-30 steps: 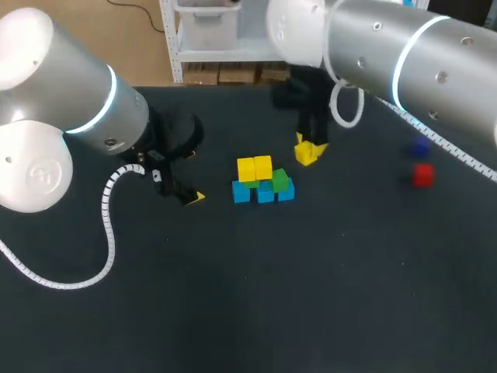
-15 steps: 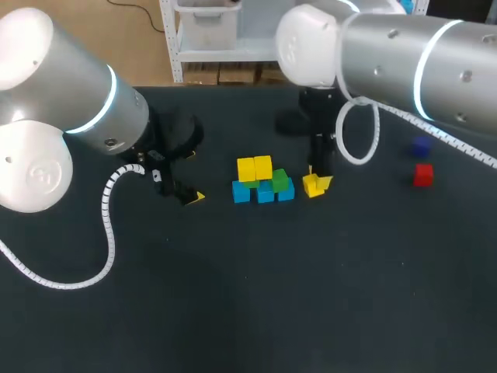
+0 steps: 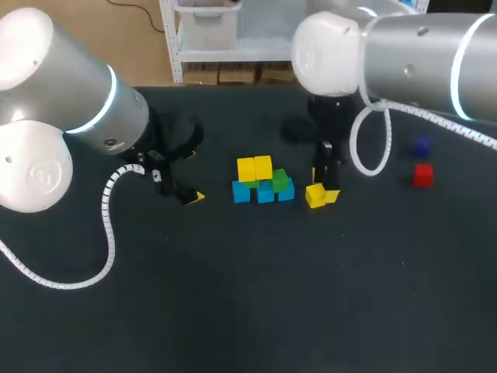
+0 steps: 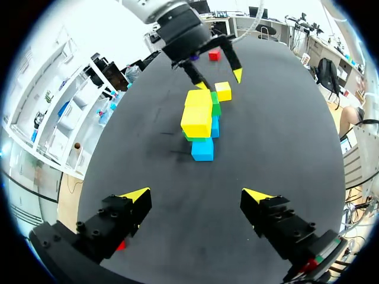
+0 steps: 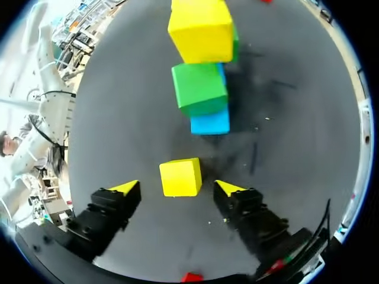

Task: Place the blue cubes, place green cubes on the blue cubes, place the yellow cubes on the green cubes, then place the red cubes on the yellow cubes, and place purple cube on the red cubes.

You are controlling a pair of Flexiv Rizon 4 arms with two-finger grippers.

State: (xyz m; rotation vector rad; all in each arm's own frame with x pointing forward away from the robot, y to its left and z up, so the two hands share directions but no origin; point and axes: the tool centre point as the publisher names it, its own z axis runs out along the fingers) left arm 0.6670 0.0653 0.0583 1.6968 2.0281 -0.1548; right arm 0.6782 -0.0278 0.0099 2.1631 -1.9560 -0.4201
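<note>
**A:** Why does the right gripper (image 3: 321, 191) sit so low?

**B:** Its fingers stand apart on either side of the loose yellow cube (image 3: 314, 196). That cube rests on the table (image 3: 256, 295) at 3 o'clock from the stack (image 3: 262, 183), just beside it. The right wrist view shows a gap on each side of the cube, so nothing is clamped yet. It looks lined up for a grasp.

**A:** Where would the cube go?

**B:** Probably onto the bare green cube (image 3: 280, 180) at the stack's 3 o'clock end. The two yellows already up there cover the middle and the 9 o'clock end.

**A:** And the left gripper (image 3: 192, 196)?

**B:** It hangs at 9 o'clock from the stack, well apart from it, with its fingers spread and nothing between them. It is likely parked there to leave the stack free for the other arm.

**A:** How much room is there to move?

**B:** It is tight at 9 o'clock of the cube, where the stack's blue end is near one finger, so a straight lift before any sideways move seems safest. At 6 o'clock there is open table. The red cube (image 3: 422, 176) and the purple cube (image 3: 420, 146) lie out at 3 o'clock near the table's edge, well apart from the gripper.
</note>
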